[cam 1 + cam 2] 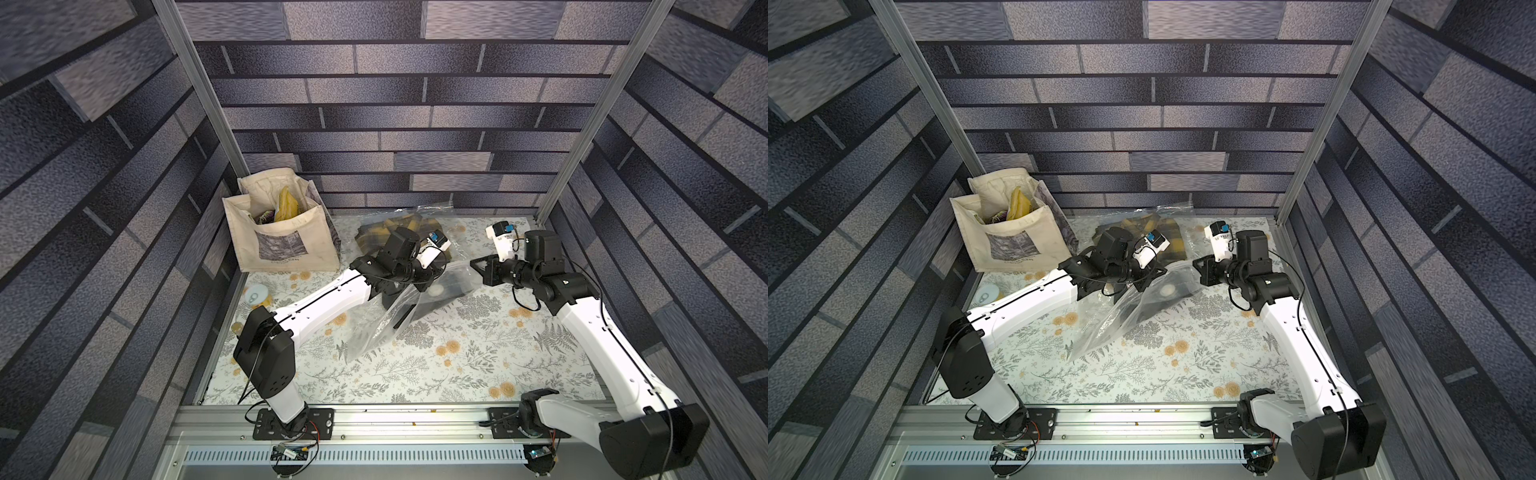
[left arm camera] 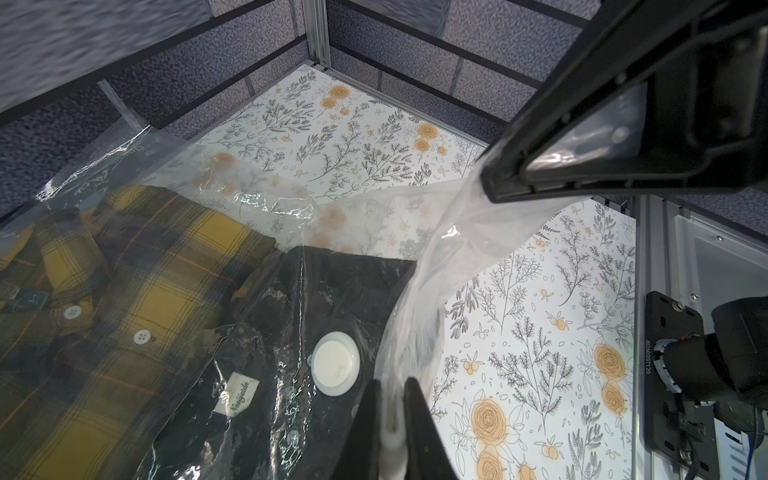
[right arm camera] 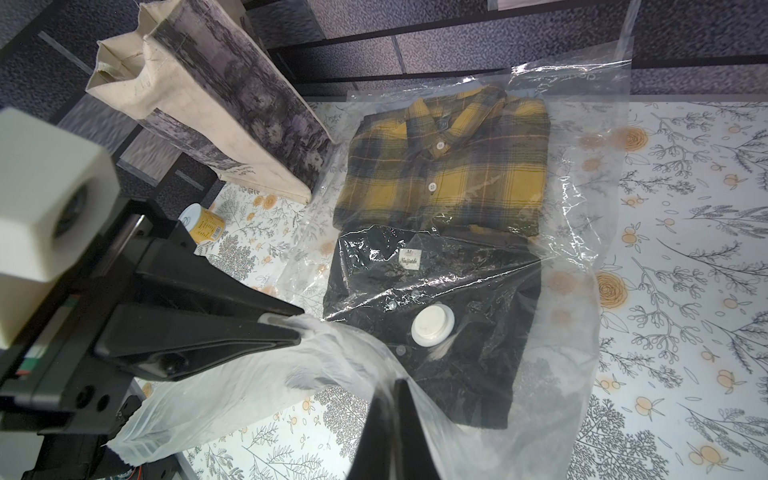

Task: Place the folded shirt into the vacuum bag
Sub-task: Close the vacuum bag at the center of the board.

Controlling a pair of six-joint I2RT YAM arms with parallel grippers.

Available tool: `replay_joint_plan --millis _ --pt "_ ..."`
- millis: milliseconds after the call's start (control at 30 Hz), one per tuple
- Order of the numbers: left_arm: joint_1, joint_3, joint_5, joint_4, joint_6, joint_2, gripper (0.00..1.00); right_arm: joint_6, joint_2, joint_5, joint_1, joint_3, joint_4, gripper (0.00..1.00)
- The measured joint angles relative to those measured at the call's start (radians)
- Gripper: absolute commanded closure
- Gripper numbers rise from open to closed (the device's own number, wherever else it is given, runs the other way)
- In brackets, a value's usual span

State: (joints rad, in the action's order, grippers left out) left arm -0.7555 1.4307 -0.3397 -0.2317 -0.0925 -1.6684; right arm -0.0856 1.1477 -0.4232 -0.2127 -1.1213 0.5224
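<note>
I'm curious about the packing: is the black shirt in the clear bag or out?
In: plastic of the vacuum bag covers the black shirt, the white valve cap on top.

Holds the vacuum bag [image 1: 1117, 320] raised off the counter [image 1: 1142, 374] between left gripper [image 1: 1158, 275] and right gripper [image 1: 1197, 266]. Shows yellow plaid shirt [image 1: 1173, 247] just beyond left gripper, white valve cap [image 1: 1169, 289] just beneath it, cream tote bag [image 1: 1013, 245] well off to its left.

Neck label [image 2: 240, 393] on black shirt [image 2: 266, 291] reads roughly "Noeijiatdn".
</note>
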Motion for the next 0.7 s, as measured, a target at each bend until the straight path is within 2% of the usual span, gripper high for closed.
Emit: replay_joint_plan --millis 300,700 --pt "-0.009 0.019 -0.001 -0.064 -0.07 -0.014 0.99 -0.001 -0.016 0.032 0.006 0.027 0.0 1.0" --pt "-0.065 0.021 0.061 -0.191 -0.146 0.02 0.94 -0.03 -0.042 0.007 0.019 0.048 0.012 1.0"
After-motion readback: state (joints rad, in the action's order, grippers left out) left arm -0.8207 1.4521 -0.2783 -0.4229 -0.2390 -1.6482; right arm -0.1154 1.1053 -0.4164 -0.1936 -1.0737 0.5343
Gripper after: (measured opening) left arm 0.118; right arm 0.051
